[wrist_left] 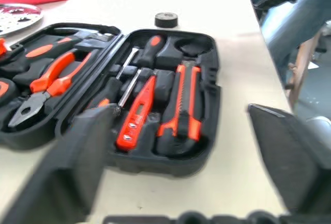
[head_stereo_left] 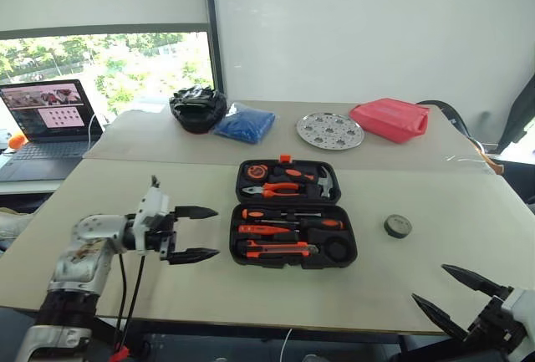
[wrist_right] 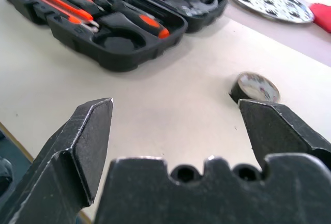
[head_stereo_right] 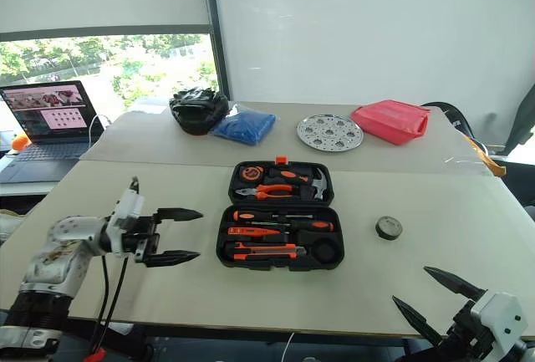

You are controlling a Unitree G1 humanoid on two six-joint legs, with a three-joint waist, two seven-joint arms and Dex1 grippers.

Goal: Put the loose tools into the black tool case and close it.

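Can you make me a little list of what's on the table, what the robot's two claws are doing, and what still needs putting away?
case: black moulded plastic tool case, lying open in the middle of the table
inside it: orange-and-black screwdrivers, orange-black utility knife
empty slot: round hollow at the case's corner
still loose: small black tape roll, on the beige table, apart from the case
left gripper: open, holding nothing, beside the case
right gripper: open, holding nothing, near the table's edge
lid: not yet closed
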